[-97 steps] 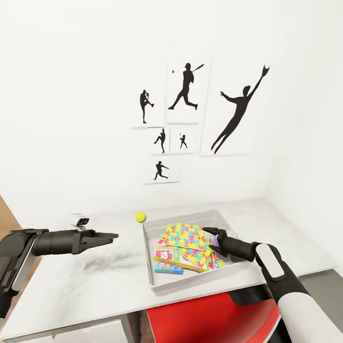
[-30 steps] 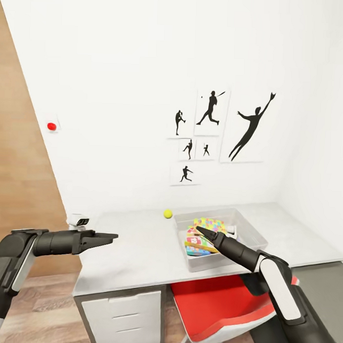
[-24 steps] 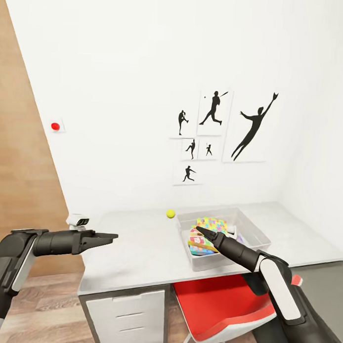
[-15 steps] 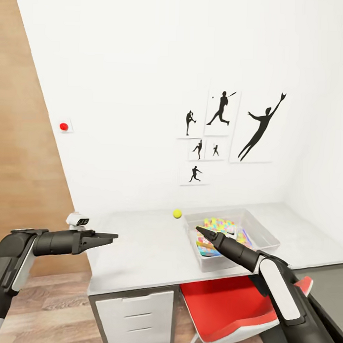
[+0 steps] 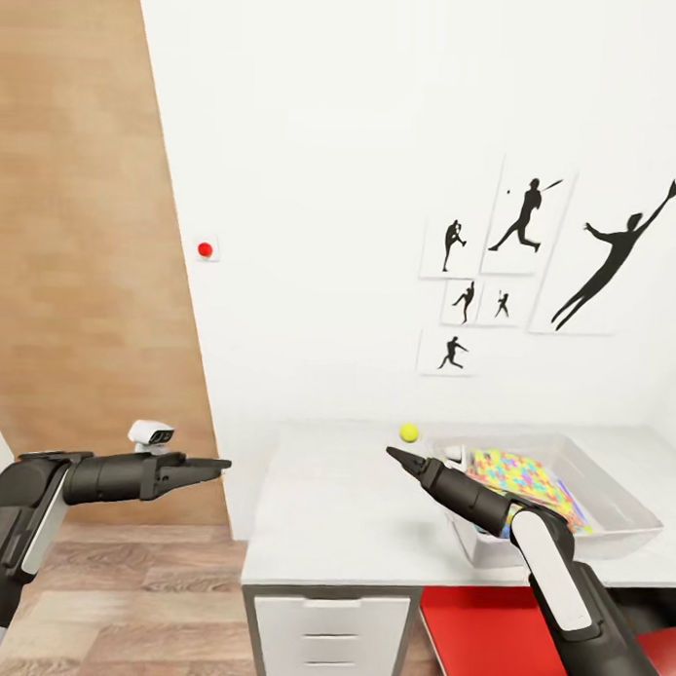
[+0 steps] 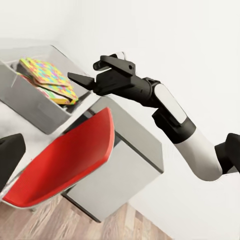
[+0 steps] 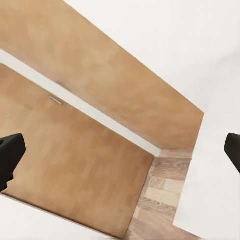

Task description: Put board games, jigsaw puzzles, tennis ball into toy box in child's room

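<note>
Head view: tennis ball (image 5: pixel 409 432) left outside the toy box (image 5: pixel 624 528).
We see it just beyond our right gripper (image 5: pixel 394 455), nearer than the left gripper (image 5: pixel 217 463); both empty and spread open.

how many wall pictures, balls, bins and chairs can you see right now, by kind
baseball silhouette pictures: 6
tennis ball: 1
toy box: 1
red chair: 1
total: 9

Bare table (image 5: pixel 332 513) left of toy box (image 5: pixel 624 528); tennis ball (image 5: pixel 409 432) probably free-standing.
</note>
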Available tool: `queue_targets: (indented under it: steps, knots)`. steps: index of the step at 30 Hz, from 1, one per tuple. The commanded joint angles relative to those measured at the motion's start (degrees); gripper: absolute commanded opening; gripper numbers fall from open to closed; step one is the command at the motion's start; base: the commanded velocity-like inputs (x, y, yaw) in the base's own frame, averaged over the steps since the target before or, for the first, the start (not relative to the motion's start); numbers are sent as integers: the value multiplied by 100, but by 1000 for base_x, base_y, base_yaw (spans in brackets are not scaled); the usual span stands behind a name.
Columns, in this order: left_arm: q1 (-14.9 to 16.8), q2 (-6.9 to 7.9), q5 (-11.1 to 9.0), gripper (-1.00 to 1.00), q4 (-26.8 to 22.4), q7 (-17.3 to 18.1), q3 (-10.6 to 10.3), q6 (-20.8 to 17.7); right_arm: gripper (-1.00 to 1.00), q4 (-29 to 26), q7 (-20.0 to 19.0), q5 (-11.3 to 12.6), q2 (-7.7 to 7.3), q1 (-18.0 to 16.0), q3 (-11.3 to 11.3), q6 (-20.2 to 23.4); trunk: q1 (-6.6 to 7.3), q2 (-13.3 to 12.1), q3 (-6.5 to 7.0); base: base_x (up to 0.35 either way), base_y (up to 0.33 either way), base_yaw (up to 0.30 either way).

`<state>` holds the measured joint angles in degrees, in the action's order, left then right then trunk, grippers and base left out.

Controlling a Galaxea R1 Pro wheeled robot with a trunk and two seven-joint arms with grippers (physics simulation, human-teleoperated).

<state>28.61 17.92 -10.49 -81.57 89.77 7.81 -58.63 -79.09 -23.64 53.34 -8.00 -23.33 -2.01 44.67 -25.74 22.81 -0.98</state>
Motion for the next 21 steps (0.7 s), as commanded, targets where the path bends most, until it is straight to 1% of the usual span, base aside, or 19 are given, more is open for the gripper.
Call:
queue_targets:
  steps: [1,6,10,15,21]
  knots:
    - [4,1,3,100,1,23,-1,-61,100,-2,-12,1,-4,-4,0,17,-4,11,-13,109,100,280]
    - [4,1,3,100,1,23,3,-55,100,64,-20,2,-8,-4,6,16,-4,11,-32,188,38,273]
    - [4,1,3,100,5,23,12,-53,100,135,-24,1,-7,-4,9,15,-4,11,-59,287,7,151]
    - [4,1,3,100,9,23,18,-52,100,165,-41,4,-17,-4,15,-75,-4,11,-102,307,49,5]
    - [4,1,3,100,11,23,19,-47,100,174,-52,9,-25,-4,16,-169,-4,11,-156,247,157,-84]
